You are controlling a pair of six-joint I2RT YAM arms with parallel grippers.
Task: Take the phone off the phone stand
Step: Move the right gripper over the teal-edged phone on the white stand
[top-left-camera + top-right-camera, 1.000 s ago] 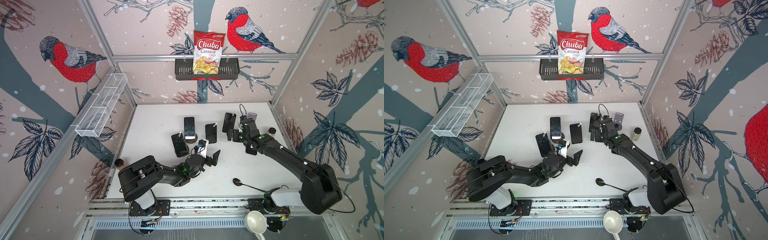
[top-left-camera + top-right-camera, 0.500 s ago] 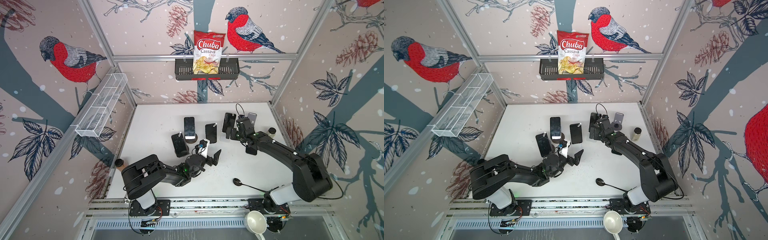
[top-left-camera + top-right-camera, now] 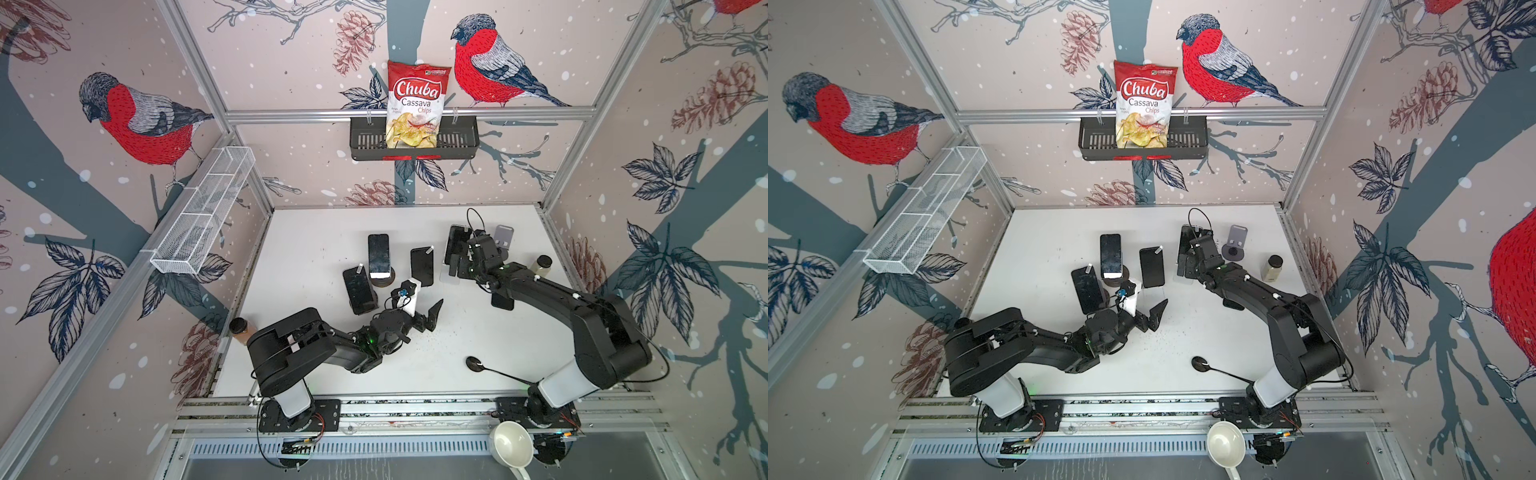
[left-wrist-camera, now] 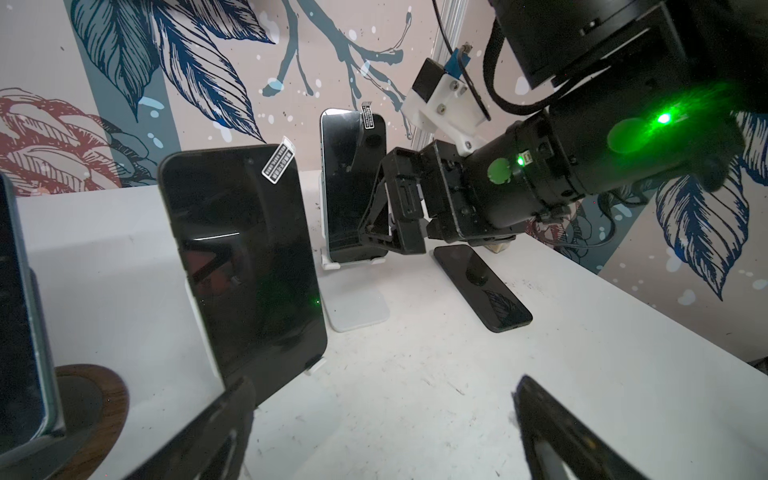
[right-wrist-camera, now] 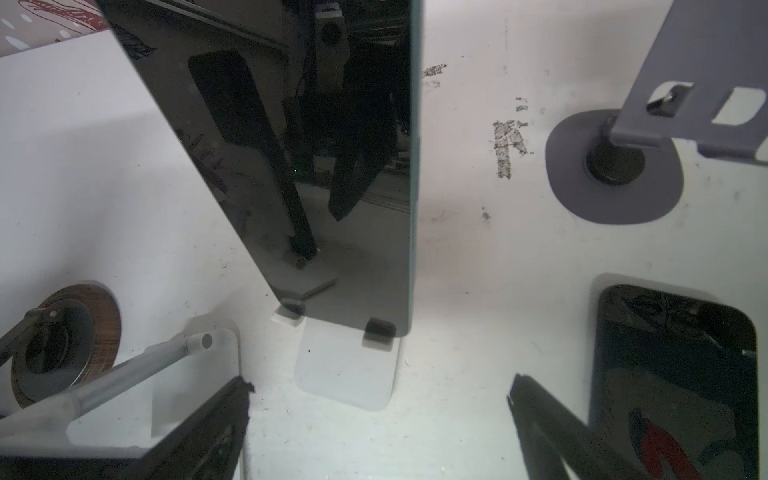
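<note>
Nearest the front edge of the table [image 3: 316, 257], about its middle, the left gripper [image 4: 384, 386] hangs low with its jaws spread wide and nothing between them. Another propped phone [image 4: 245, 257] rises just ahead of it.

Farther back, on the right half, the right gripper [image 5: 380, 382] is also spread wide and empty. It is aimed at the phone [image 5: 332, 166], which sits toward the far right corner, propped in the white stand [image 5: 324, 365]. A flat phone [image 3: 503, 301] lies on the table under that arm. An empty grey stand [image 3: 504, 237] sits just beside the target, nearer the right edge.

The step in hand looks like the approach, with no grip taken yet. The next move probably calls for easing forward until the fingers straddle the phone's two long side edges, then closing. The lift should then follow the phone's length so it clears the lips without tipping the stand.

The phone rests on its short bottom edge, caught by two small lips. Its long axis is nearly upright and leans slightly back on the stand. The dark screen faces the front edge and the arm.
</note>
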